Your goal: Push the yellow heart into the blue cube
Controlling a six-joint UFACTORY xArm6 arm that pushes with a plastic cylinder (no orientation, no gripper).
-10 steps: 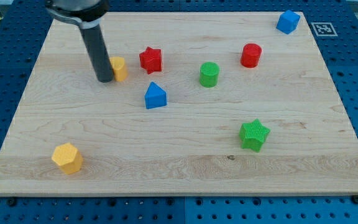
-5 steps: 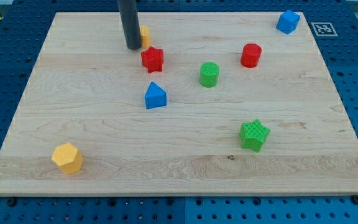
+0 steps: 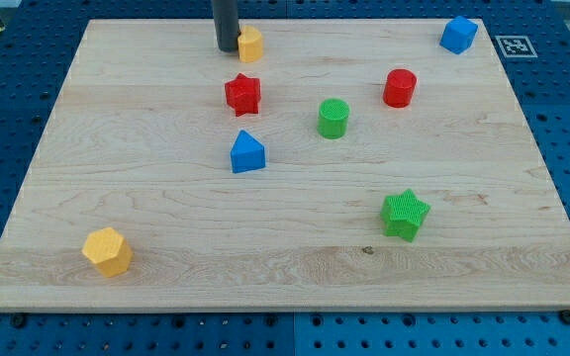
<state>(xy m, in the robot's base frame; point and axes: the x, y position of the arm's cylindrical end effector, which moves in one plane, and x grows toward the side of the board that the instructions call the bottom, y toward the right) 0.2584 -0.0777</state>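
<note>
The yellow heart (image 3: 251, 44) lies near the board's top edge, left of the middle. My tip (image 3: 227, 48) stands right against its left side. The blue cube (image 3: 458, 35) sits in the board's top right corner, far to the right of the heart. The rod comes down from the view's top and hides nothing of the heart.
A red star (image 3: 242, 94) lies just below the heart. A blue house-shaped block (image 3: 247, 152), a green cylinder (image 3: 333, 118), a red cylinder (image 3: 399, 88), a green star (image 3: 405, 214) and a yellow hexagon block (image 3: 107, 251) are spread over the wooden board (image 3: 117, 178).
My tip and the yellow heart have moved up and to the right, from beside the red star's left to near the board's top edge. The other blocks have not moved.
</note>
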